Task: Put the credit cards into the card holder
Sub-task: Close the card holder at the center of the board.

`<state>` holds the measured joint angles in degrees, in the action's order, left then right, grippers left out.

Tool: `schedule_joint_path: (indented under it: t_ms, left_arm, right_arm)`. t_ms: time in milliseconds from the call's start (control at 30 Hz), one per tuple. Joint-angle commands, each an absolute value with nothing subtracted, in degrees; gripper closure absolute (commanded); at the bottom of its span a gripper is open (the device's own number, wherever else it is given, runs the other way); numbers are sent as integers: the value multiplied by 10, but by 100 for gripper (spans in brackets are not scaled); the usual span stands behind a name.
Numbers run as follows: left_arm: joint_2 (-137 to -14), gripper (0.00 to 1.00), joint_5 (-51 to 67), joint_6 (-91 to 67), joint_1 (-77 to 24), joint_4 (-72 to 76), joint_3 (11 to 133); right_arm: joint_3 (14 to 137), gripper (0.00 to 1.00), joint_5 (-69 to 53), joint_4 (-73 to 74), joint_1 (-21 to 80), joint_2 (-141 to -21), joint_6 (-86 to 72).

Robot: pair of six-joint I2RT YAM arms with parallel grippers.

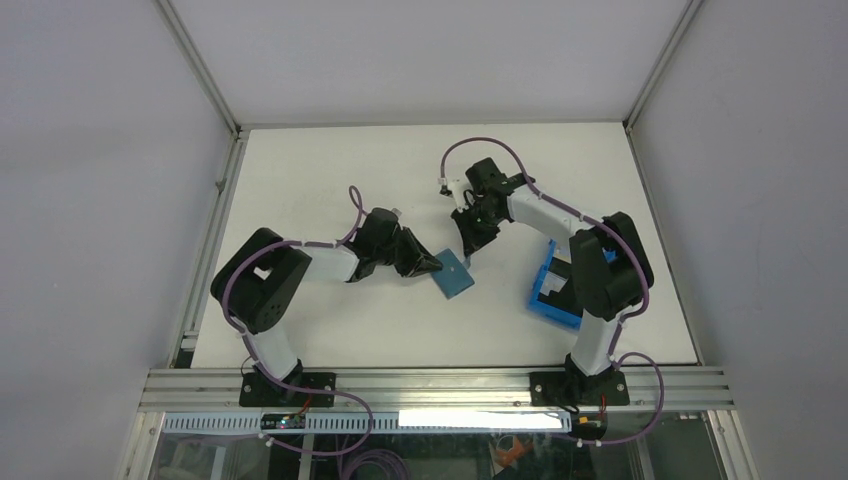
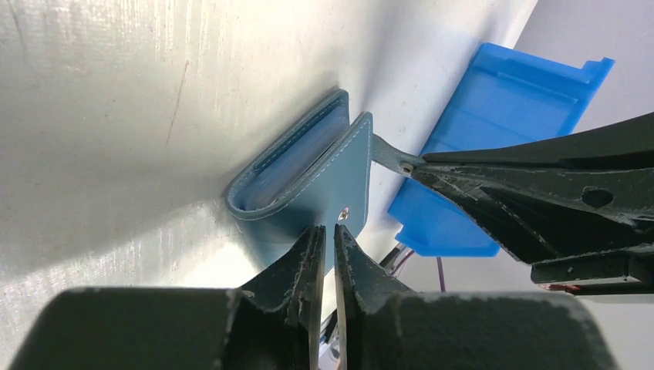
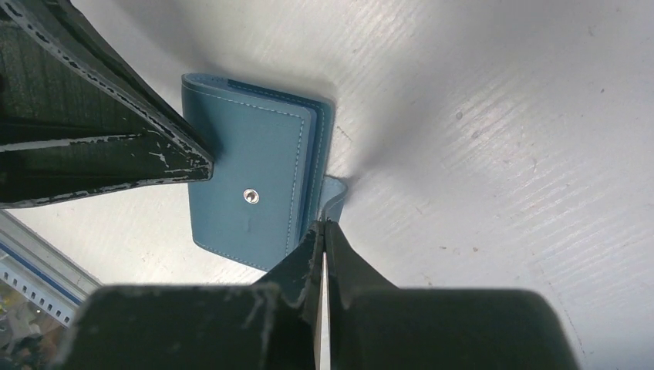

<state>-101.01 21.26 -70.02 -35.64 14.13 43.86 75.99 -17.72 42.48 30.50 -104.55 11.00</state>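
Observation:
The teal card holder [image 1: 453,273] [image 2: 308,169] [image 3: 247,169] lies folded on the white table between both arms, its silver button facing up. My right gripper [image 1: 468,255] [image 3: 324,223] is shut on its little snap tab [image 3: 333,193] [image 2: 383,150] and holds the cover slightly lifted. From the left, my left gripper [image 1: 438,265] [image 2: 327,229] rests its tips against the cover near the button, with only a thin slit between them and nothing in it. Pale and dark flat shapes, seemingly the credit cards [image 1: 549,286], lie in the blue bin and are partly hidden by the right arm.
The bright-blue plastic bin [image 1: 545,305] [image 2: 501,108] stands right of the card holder, beside the right arm's elbow. White table [image 1: 330,180] stretches behind and to the left, with walls around it and an aluminium rail along the near edge.

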Motion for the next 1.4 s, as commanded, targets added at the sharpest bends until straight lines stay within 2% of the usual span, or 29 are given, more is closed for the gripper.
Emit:
schedule_joint_path:
  t_ms: [0, 267, 667, 933, 1367]
  left_arm:
    - [-996, 89, 218, -695, -355, 142, 446]
    - [-1030, 93, 222, -672, -356, 77, 498]
    - [-1039, 97, 215, -677, -358, 89, 475]
    - [-1049, 99, 215, -680, -366, 91, 482]
    - [-1052, 100, 214, -691, -372, 106, 475]
  right_arm:
    - [755, 100, -205, 404, 302, -1018, 106]
    - [749, 100, -238, 401, 303, -1017, 91]
    - [716, 100, -286, 391, 322, -1024, 73]
    - [742, 100, -246, 397, 330, -1042, 41]
    - [717, 100, -184, 361, 360, -1027, 1]
